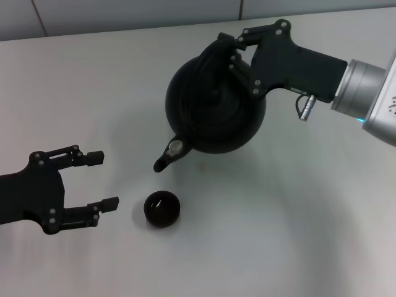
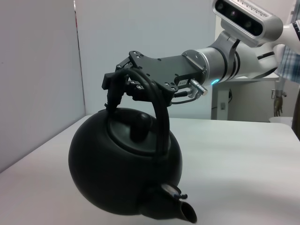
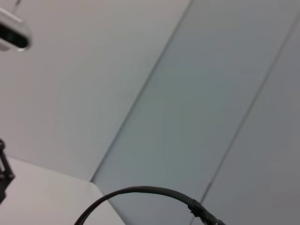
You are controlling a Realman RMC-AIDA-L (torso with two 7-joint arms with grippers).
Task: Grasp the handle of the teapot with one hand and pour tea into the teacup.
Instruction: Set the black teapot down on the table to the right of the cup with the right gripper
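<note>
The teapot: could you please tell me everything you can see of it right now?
The teapot is a large, round, matte-black pot with a short stubby spout and a small knobbed lid. Its arched black handle is clamped in the right gripper, which holds it lifted off the white table. It is tilted spout-down, the spout just short of the teacup. Nothing else touches it.

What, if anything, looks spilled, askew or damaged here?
Little stands out. The teapot hangs tilted from the right claw, spout toward the teacup, as pouring needs. A small brownish spot shows on the table near the cup; the left claw waits open beside the cup.
</note>
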